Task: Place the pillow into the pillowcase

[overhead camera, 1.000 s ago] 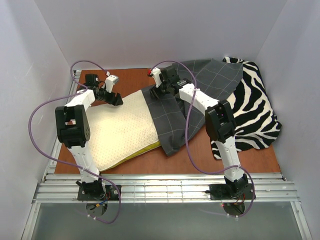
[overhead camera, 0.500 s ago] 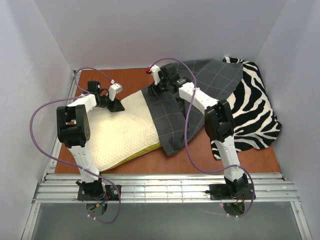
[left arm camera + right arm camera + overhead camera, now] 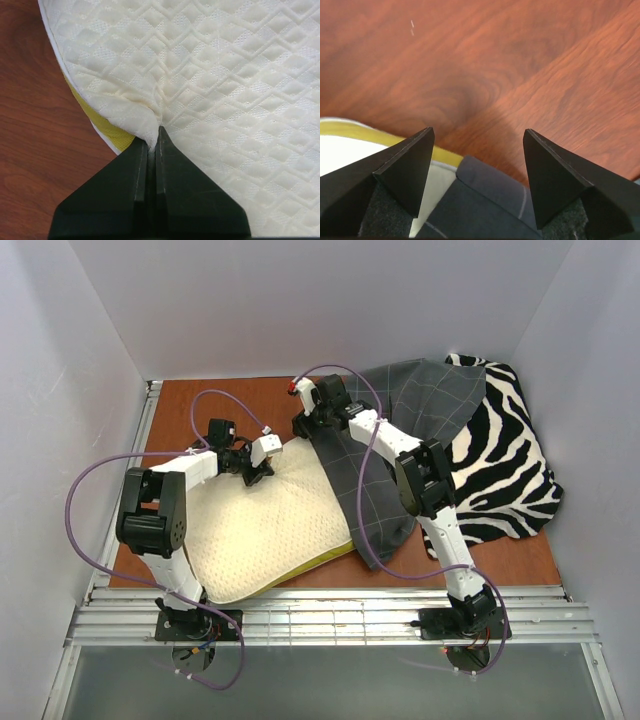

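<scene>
1. Two black grippers work toward the far side of a wooden table point(image 3: 180, 400). Left gripper point(image 3: 155, 136): jaws clenched together, pinching a small fold of the pillow point(image 3: 225, 75) cover at its rounded edge, where the yellow-green side shows.
2. Right gripper point(image 3: 478, 131): jaws spread apart, gripping nothing, poised over the far corner where the pillowcase point(image 3: 480, 207) hem overlaps the pillow's corner.
3. Pillow: cream, dimpled, lying flat and slanted across the left half of the table. Its right end is covered by the dark grey, grid-lined pillowcase; most of it lies bare.
4. Pillowcase: spreads off to the right, its far part draped over a zebra-striped fabric point(image 3: 515, 460).
5. Progress, as a judgement: early. Only one end seems started, and whether it sits truly inside the opening cannot be told. Nearly the whole pillow is left to slide in.
</scene>
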Motion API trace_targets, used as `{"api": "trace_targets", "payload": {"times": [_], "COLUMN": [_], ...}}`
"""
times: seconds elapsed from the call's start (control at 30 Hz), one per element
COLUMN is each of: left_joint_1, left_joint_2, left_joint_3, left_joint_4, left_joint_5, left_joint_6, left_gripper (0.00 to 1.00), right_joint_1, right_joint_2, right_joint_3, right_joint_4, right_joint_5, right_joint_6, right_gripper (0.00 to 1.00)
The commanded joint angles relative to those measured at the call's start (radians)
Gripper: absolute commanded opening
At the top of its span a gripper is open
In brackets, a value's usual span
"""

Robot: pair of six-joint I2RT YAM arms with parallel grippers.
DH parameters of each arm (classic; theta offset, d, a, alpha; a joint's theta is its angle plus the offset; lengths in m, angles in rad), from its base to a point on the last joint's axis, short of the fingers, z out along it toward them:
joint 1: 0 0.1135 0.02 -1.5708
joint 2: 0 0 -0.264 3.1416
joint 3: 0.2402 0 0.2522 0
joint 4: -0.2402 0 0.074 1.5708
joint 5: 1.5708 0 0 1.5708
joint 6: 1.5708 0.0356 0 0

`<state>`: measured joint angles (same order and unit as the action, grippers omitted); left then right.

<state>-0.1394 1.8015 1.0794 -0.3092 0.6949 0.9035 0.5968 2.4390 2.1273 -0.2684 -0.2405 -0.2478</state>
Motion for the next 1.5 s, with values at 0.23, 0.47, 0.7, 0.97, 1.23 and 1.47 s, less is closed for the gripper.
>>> {"api": "trace_targets", "payload": {"times": [0.23, 0.47, 0.7, 0.97, 1.23, 1.47], "left_joint_1": [0.003, 0.003, -0.006, -0.014, -0.037, -0.040], "left_joint_2": [-0.087, -0.102, -0.149, -0.260, -0.401, -0.530], "left_joint_3": [-0.030, -0.038, -0.059, -0.094, -0.127, -0.173], "left_joint_4": [0.036, 0.042, 0.048, 0.169, 0.228, -0.036], "left_joint_5": [-0.043, -0.058, -0.029, 0.132, 0.284, 0.336], "left_joint_6": [0.040, 0.051, 0.075, -0.116, -0.216, 0.055], "left_gripper": [0.00, 0.00, 0.00, 0.00, 0.00, 0.00], "right_joint_1": [-0.003, -0.008, -0.008, 0.057, 0.135, 0.115], "right_joint_2": [-0.058, -0.008, -0.069, -0.158, -0.221, -0.255], "right_joint_3": [-0.035, 0.043, 0.115, 0.037, -0.027, -0.092], "right_joint_4": [-0.141, -0.221, -0.149, -0.100, 0.027, 0.078], "right_joint_5": [0.048, 0.181, 0.043, -0.207, -0.253, -0.100], "right_joint_6": [-0.100, -0.107, 0.076, 0.286, 0.430, 0.415], "right_gripper": [0.57, 0.11, 0.01, 0.01, 0.01, 0.01]}}
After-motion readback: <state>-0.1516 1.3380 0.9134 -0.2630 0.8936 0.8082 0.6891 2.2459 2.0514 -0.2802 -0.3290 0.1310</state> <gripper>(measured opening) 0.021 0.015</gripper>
